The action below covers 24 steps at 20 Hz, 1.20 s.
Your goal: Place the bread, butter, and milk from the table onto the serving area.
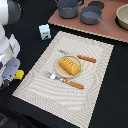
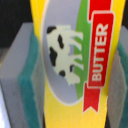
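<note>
The bread [image 1: 69,66] lies on the round tan plate [image 1: 58,70] in the middle of the serving area [image 1: 45,85]. The milk [image 1: 45,31] stands upright on the black table just beyond the mat's far corner at the exterior view's left. My gripper [image 1: 13,75] is at the mat's edge at the exterior view's left, shut on the butter [image 1: 19,74]. In the wrist view the butter [image 2: 75,30] fills the frame, with a cow picture and a red BUTTER banner. It sits between my teal-padded fingers [image 2: 29,85], and my gripper [image 2: 75,75] closes on its sides.
A brown board [image 1: 100,30] with grey pots [image 1: 68,8] and a grey pan [image 1: 91,16] lies behind the mat. A beige bowl [image 1: 123,16] stands at the far end at the exterior view's right. An orange-handled knife [image 1: 86,58] and fork [image 1: 70,83] flank the plate.
</note>
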Motion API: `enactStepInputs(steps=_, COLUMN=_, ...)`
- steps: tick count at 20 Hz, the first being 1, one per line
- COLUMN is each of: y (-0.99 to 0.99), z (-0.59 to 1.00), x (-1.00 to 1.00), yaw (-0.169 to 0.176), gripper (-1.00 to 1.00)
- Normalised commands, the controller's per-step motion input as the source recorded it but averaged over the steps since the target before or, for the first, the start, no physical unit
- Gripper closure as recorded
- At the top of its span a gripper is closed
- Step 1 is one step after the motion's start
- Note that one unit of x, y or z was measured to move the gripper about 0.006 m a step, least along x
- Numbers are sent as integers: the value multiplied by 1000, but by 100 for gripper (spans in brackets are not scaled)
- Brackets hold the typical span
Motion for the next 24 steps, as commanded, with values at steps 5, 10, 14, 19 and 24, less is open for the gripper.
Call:
enactStepInputs(steps=5, y=87, z=1000, x=781, yaw=-50, gripper=100)
enactStepInputs(steps=10, y=0, z=868, x=1000, yaw=-17, gripper=100)
enactStepInputs(steps=14, y=-7, z=686, x=1000, yaw=-7, gripper=100)
enactStepInputs(steps=19, y=-102, z=441, x=1000, yaw=-24, gripper=100)
enactStepInputs(steps=24, y=-249, z=49, x=906, yaw=-75, gripper=100)
